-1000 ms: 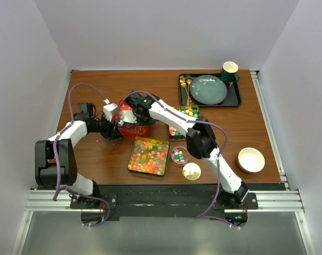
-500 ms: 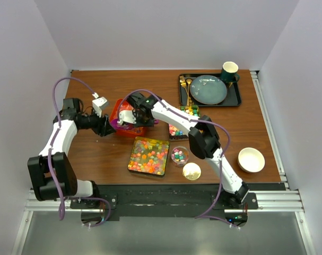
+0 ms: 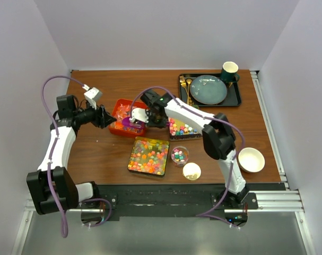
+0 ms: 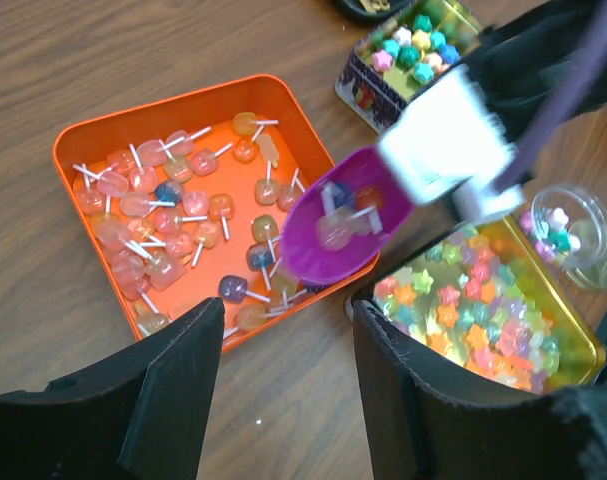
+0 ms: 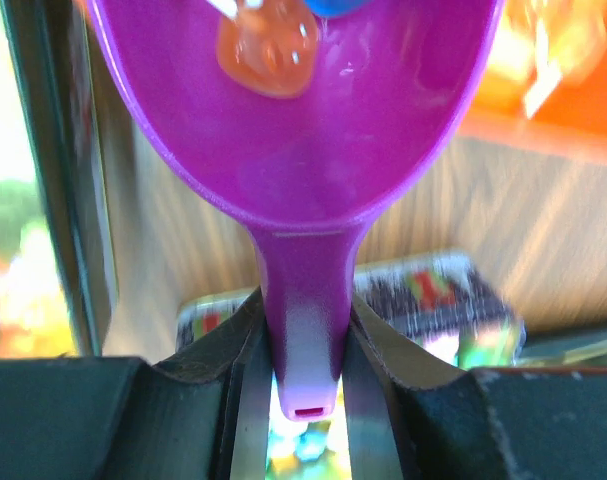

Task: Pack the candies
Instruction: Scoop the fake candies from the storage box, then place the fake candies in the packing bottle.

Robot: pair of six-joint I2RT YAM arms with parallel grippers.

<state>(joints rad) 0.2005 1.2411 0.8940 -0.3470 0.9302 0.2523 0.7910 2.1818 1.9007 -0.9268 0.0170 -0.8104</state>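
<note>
An orange tray [image 3: 120, 129] [image 4: 83, 150] holds many small candies on white sticks [image 4: 173, 215]. Over its right edge a purple scoop [image 3: 127, 121] [image 4: 335, 228] carries an orange candy [image 5: 268, 48] and a blue one. My right gripper [image 3: 143, 118] [image 5: 303, 335] is shut on the scoop's handle. My left gripper [image 3: 108, 117] [image 4: 288, 395] stands open and empty, just left of the tray and apart from it. Star-shaped candies [image 4: 468, 300] fill a square gold tin [image 3: 132, 166] in front of the tray. More star candies fill a second tin [image 3: 174, 137] [image 4: 361, 88] on the right.
A small glass jar [image 3: 179, 155] [image 4: 575, 225] with a few candies stands beside its gold lid [image 3: 191, 171]. A white bowl [image 3: 251, 159] sits at the front right. At the back right a black tray [image 3: 235, 98] bears a plate, a green cup [image 3: 229, 70] and gold cutlery.
My left gripper has risen, away from the orange tray, which now lies flat. The right gripper, still holding the scoop, has shifted slightly right.
</note>
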